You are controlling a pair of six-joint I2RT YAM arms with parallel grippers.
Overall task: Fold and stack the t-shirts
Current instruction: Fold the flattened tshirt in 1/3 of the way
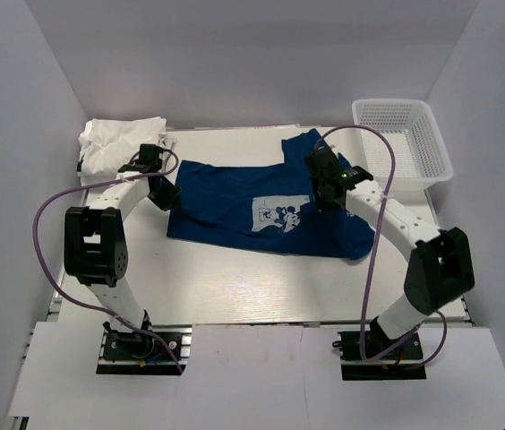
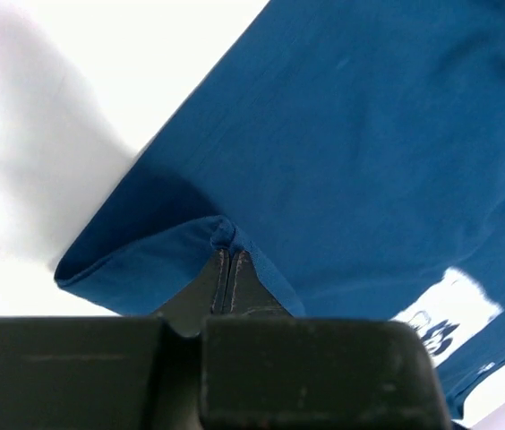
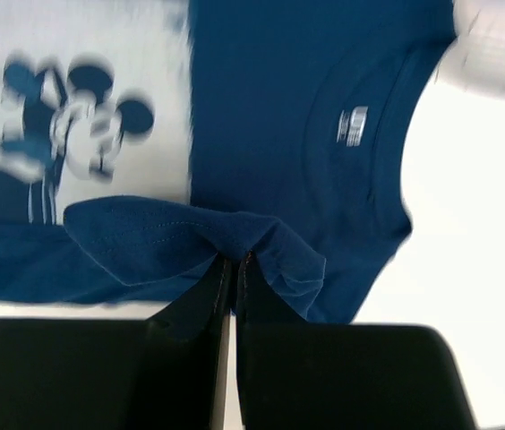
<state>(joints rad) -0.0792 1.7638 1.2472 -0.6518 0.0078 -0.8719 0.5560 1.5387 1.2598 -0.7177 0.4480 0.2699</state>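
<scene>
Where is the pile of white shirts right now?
In the top view, the white shirts sit piled at the far left corner of the table, left of the blue shirt, across from the basket.

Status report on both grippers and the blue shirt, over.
Left gripper shut on dark blue printed t-shirt edge. Right gripper shut on fold by collar. White cloth shirts piled back left, white mesh basket back right, nothing blocking.

I counted one blue t-shirt (image 1: 226, 202) mid-table, bearing one white print (image 1: 275, 213). One heap of white t-shirts (image 1: 114, 141) sat far left; how many it held I could not tell. One mesh basket (image 1: 433, 148) stood far right. I had two grippers: left gripper (image 2: 227, 255) and right gripper (image 3: 235, 262).
</scene>
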